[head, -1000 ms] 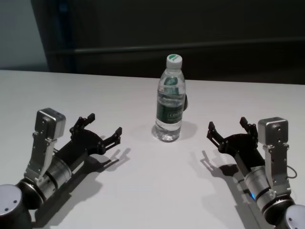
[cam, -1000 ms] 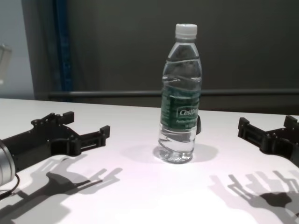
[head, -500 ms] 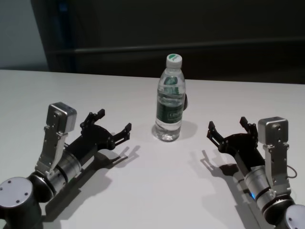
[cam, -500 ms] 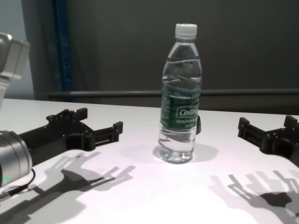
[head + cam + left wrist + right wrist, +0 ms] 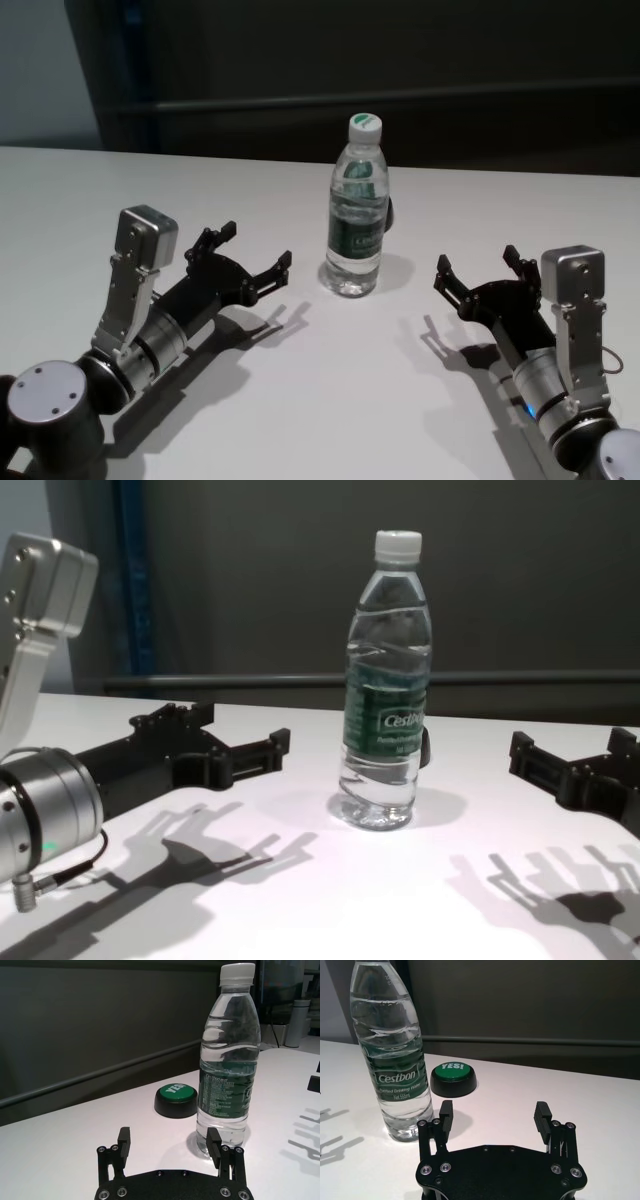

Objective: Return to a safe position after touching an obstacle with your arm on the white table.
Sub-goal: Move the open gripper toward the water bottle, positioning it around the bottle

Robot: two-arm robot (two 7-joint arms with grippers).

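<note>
Left gripper (image 5: 252,256) open, near bottle (image 5: 356,220), apart, bottle to its right; right gripper (image 5: 478,266) open, parked

Both arms are built alike — brushed silver cylinders at the wrist, each carrying a boxy silver camera housing on a flat metal bracket. The left gripper (image 5: 250,265) and right gripper (image 5: 482,268) are matte black, with a broad flat palm plate and two slim fingers ending in ribbed pads (image 5: 446,1111). Small silver screws (image 5: 442,1166) dot the plates. A thin dark cable (image 5: 62,865) with a metal plug loops off the left wrist — a green light glows beside it.
</note>
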